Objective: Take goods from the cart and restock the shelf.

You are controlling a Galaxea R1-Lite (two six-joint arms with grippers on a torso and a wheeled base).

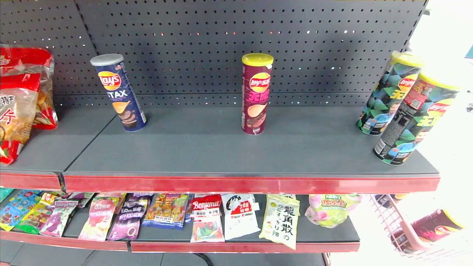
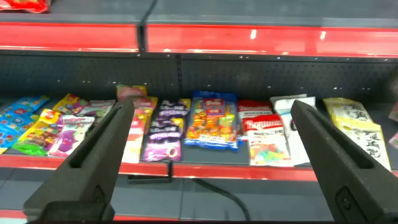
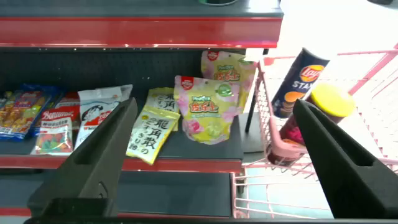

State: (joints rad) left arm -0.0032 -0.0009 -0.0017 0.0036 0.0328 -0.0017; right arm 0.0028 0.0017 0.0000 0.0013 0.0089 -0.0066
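The right gripper [image 3: 216,102] hung nearest, fingers spread and empty, before the lower shelf [image 3: 186,146] and the pink cart [image 3: 273,177], where a blue can [image 3: 301,78] and a maroon can [image 3: 323,112] stood in the near corner. The left gripper [image 2: 211,106] was likewise spread and empty in front of the lower shelf's candy packets [image 2: 211,121]. On the top shelf [image 1: 221,155] stood a grey-lidded can [image 1: 119,92], a purple can [image 1: 256,94] and 2 green cans [image 1: 415,118] close together at the right end, with red snack bags [image 1: 22,96] far left.
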